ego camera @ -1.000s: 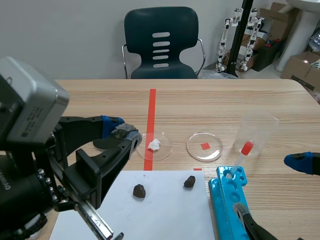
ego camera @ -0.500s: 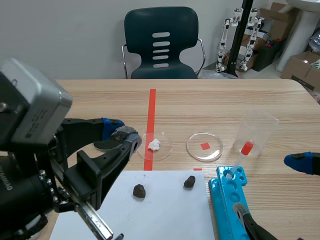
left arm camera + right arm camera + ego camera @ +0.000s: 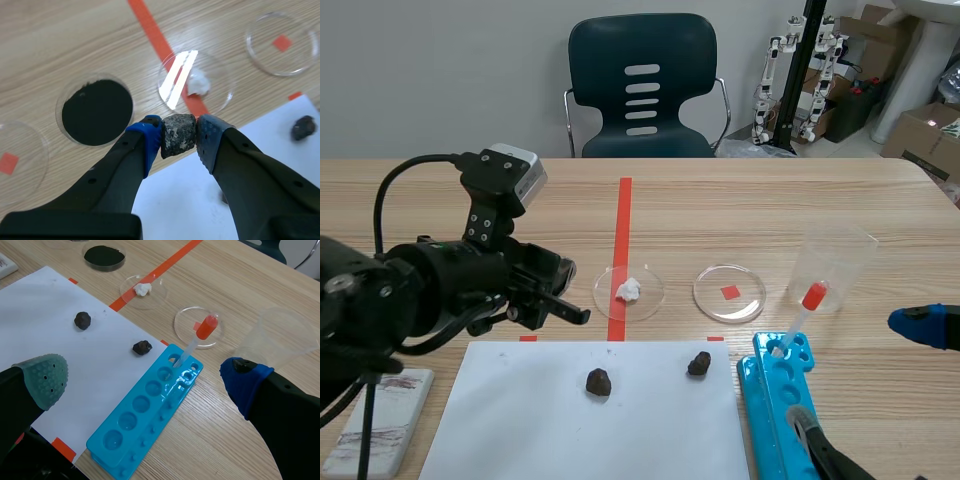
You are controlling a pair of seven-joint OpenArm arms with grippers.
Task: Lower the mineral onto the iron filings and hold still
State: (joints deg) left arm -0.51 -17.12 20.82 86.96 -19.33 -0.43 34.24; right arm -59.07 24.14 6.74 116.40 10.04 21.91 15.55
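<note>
My left gripper (image 3: 179, 139) is shut on a grey-brown speckled mineral (image 3: 177, 131), pinched between its blue pads. The dish of black iron filings (image 3: 95, 116) lies on the table just ahead, off the left finger's side, and the mineral hangs beside it near the white paper's edge (image 3: 185, 195). In the scene view the left gripper (image 3: 563, 296) sits low at the table's left, and the arm hides the filings dish. The right wrist view shows the filings dish (image 3: 104, 256) far off. My right gripper (image 3: 145, 382) stands open over the blue tray (image 3: 145, 417).
Two dark rocks (image 3: 599, 381) (image 3: 699, 363) rest on the white paper (image 3: 650, 430). A dish with a white lump (image 3: 628, 290), an empty dish (image 3: 729, 292), a clear cup (image 3: 835, 265) and a red-bulbed pipette (image 3: 810, 300) in the blue tray (image 3: 770, 400) stand right of the tape line.
My left arm has dropped from high and close in front of the camera to low over the table's left side, still holding the mineral. The right arm has not moved.
</note>
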